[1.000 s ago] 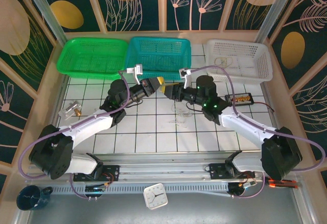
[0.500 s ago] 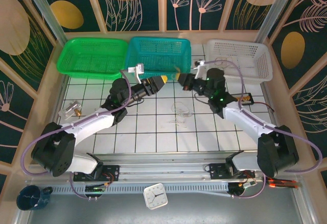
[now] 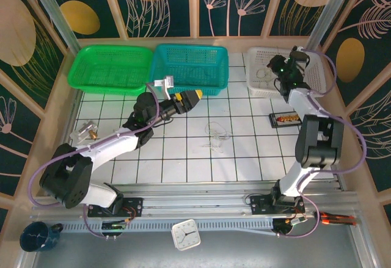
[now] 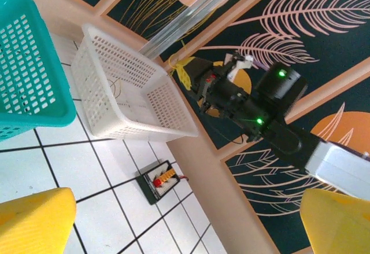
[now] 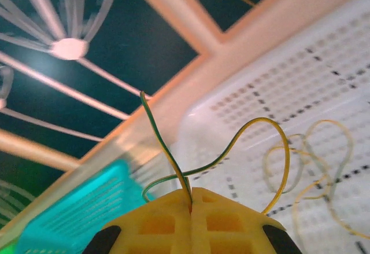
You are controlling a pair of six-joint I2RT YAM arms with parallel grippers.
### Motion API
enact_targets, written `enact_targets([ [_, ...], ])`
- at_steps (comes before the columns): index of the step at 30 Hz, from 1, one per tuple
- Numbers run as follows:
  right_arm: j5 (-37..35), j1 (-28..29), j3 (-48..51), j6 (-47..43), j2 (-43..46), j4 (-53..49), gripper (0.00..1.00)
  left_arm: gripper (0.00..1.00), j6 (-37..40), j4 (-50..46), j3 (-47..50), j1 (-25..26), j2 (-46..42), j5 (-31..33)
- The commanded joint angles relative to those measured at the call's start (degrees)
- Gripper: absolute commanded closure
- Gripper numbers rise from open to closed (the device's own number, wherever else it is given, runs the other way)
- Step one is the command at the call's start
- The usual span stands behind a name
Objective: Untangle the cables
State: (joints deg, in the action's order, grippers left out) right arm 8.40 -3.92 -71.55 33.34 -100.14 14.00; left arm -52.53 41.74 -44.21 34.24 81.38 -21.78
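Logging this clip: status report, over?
Left gripper open, empty. Right gripper shut on thin yellow-green wire over white plastic basket. Pale thin wire tangle on tiles.

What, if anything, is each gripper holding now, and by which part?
The right gripper pinches a thin yellow-green wire partway along, a loop and an end sticking out. The left gripper is open, empty.

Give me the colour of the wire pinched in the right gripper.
Yellow and green wire, held by the right gripper; clearest in the right wrist view.
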Motion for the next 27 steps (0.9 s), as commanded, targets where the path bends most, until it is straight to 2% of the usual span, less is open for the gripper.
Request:
enact_targets([
  [1,-0.63,-1.81,-4.55,0.44,-4.45,-4.40,0.93,0.01,1.06,0.55,0.38,-0.03,0.38,0.66],
  [3,2.50,-2.73,-5.58,-0.04,-6.16,-3.89,0.65,0.01,1.04,0.19,0.52,0.01,0.47,1.18],
  [4,3.45,-2.84,-5.28,-0.32,-6.21,-3.40,0.57,0.01,0.90,0.19,0.71,0.02,0.49,1.37],
  [6,4.77,-2.85,-3.66,-0.95,-5.07,-1.89,0.51,0.01,0.35,0.62,1.13,0.01,0.78,1.39],
  [11,8.95,-1.49,1.94,-0.12,0.49,0.94,0.50,0.01,0.06,0.47,1.36,-0.01,1.15,1.80],
  [14,10.10,2.15,6.01,-0.58,5.15,0.24,0.51,0.01,0.06,0.32,1.58,-0.03,0.81,2.37],
  [21,2.90,17.94,16.76,-6.19,15.83,-7.47,0.48,0.01,1.23,-3.53,3.72,-0.40,-2.05,5.09],
  [27,-6.48,31.40,26.51,-5.62,23.93,-15.33,0.42,0.01,2.17,-8.26,6.43,-2.54,-6.15,7.28],
])
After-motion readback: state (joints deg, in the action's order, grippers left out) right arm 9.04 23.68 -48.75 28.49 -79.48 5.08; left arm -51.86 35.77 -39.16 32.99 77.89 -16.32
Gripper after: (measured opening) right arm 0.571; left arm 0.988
